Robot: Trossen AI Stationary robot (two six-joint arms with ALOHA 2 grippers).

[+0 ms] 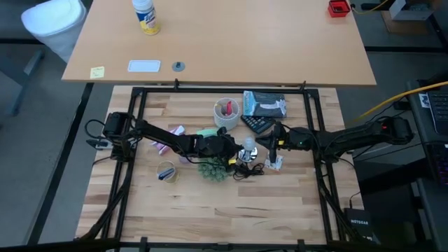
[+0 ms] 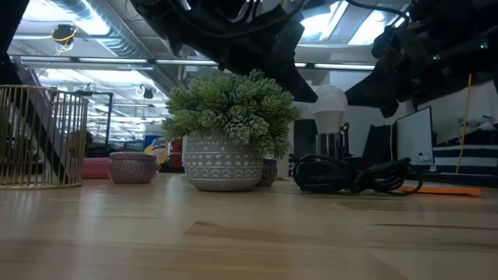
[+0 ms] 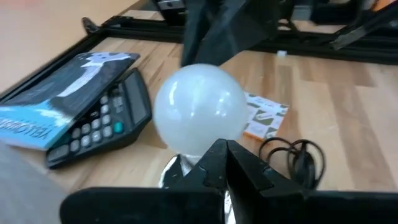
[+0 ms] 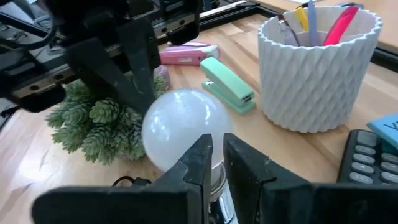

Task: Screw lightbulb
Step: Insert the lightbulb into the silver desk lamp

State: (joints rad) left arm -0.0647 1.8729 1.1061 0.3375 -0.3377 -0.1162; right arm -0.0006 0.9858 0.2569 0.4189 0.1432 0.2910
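The white lightbulb [image 1: 247, 145] stands upright, base down, in the shiny silver socket dish [image 3: 172, 172] at the table's middle, beside its coiled black cord [image 2: 358, 175]. The bulb also shows in the low view [image 2: 330, 106] and both wrist views [image 3: 199, 112] [image 4: 180, 127]. My left gripper [image 3: 226, 151] comes from the left, fingers shut, tips by the bulb's neck. My right gripper [image 4: 217, 154] comes from the right, level with the bulb's round glass, its fingers a narrow slit apart. My left gripper has its shut fingertips [image 3: 214, 155] right in front of the bulb's neck; whether they touch the bulb or the dish, I cannot tell. My right gripper is closed to a thin slit with silver metal [image 4: 217, 182] showing in it. Its own fingers hide the contact.
A green spiky plant in a pot [image 2: 229, 117] stands just left of the bulb. A white pen cup [image 4: 314, 68], green stapler [image 4: 227, 84], calculator [image 3: 102, 124] and blue book [image 3: 56, 99] lie on the far side. A gold wire basket [image 2: 39, 136] is at the near left.
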